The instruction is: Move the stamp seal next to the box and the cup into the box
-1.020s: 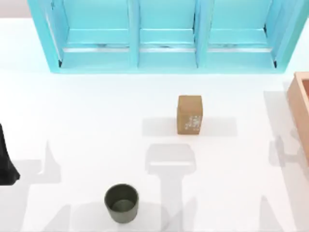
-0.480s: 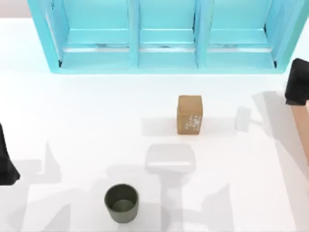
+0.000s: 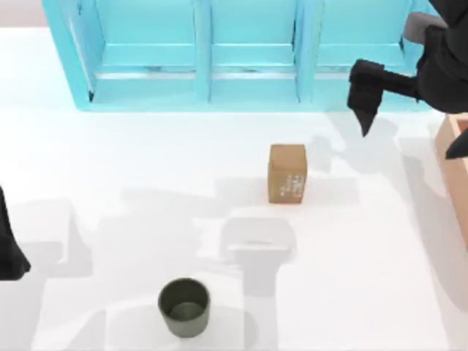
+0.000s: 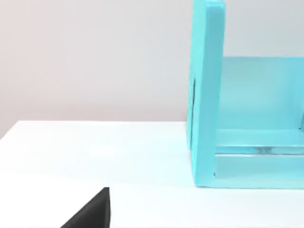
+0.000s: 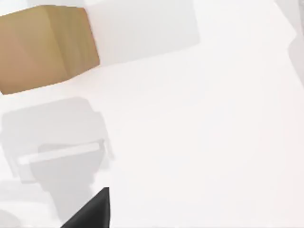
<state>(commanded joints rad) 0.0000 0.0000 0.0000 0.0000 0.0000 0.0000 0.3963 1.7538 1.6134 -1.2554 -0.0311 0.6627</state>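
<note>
The stamp seal (image 5: 45, 47) stands on the white table (image 5: 213, 118), a dark claw tip (image 5: 92, 211) well apart.

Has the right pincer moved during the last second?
Yes. The right pincer has come in from the table's right edge, toward the turquoise shelf and stamp seal, which stayed put.

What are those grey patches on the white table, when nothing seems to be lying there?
Top view: they are shadows on the table, around the stamp seal and cup, some under the right gripper. Right wrist view: a grey shadow lies beside the seal.
</note>
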